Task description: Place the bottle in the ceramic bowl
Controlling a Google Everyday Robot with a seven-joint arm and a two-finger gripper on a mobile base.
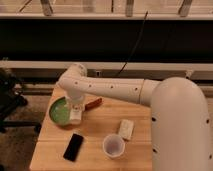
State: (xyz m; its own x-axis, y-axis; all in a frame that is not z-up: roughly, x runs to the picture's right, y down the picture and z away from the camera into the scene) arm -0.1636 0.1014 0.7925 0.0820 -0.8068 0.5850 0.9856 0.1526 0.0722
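Hidden behind the white arm (pixel 115 90): much of the gripper (pixel 75 114), seen only as a pale block hanging from the wrist at left of centre, over the right edge of the ceramic bowl (pixel 59 111). Impossible to tell whether the fingers are spread or pinched together, or where exactly they end. Bottle not separable from that pale block: a whitish shape at the bowl's right rim, low under the wrist, may be the bottle or part of the gripper, cannot tell which, so no clear position relative to the fingers beyond being somewhere at the bowl's right edge. Bowl itself green with a paler rim, on the left part of the wooden table (pixel 95 135), its right side covered by the gripper. Cut off at right and lower right: the robot's bulky white body, filling that corner. Just right of the gripper, a reddish-brown elongated object (pixel 93 103) lying on the table, partly tucked under the arm. Lower centre, a white cup (pixel 113 145); beside it to the upper right, a flat pale packet (pixel 126 129); lower left, a black phone-like slab (pixel 74 146). No writing or label legible anywhere.
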